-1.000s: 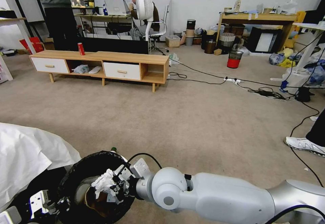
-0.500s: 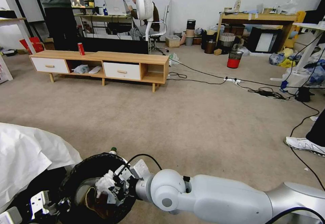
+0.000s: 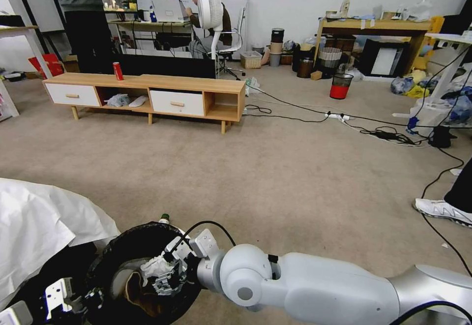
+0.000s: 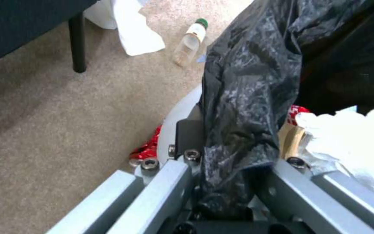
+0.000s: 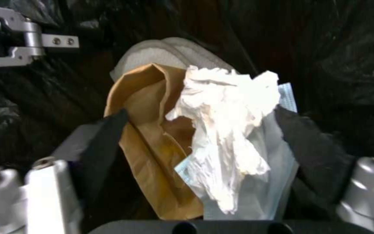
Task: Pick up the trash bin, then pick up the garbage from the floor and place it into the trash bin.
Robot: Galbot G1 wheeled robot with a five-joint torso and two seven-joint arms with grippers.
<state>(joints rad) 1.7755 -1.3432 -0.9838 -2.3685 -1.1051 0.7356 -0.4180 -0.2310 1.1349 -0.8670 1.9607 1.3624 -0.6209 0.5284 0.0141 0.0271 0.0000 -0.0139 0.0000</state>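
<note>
The trash bin [image 3: 129, 246], lined with a crinkled black bag, sits at the bottom left of the head view. My left gripper [image 4: 239, 146] is shut on its bagged rim [image 4: 178, 110]. My right gripper [image 3: 166, 278] hangs inside the bin's mouth, open, its black pads [image 5: 105, 139] wide apart. Between them a crumpled white tissue [image 5: 226, 120] rests loose on a crumpled brown paper bag [image 5: 148, 136] in the bin. On the carpet beside the bin lie a clear bottle with a green cap [image 4: 189, 40] and a crushed red piece of garbage [image 4: 146, 149].
A white sheet [image 3: 39, 221] drapes at the left. A low wooden cabinet [image 3: 147, 94] with an upright red can [image 3: 118, 71] stands ahead. Cables [image 3: 383, 133], a red-and-black mesh bin [image 3: 340, 86] and a person's shoe [image 3: 440, 210] are on the right. Open carpet [image 3: 270, 177] lies between.
My right gripper has opened inside the bin, and the tissue now sits lower inside the bag. The left gripper and the bin have stayed put.
</note>
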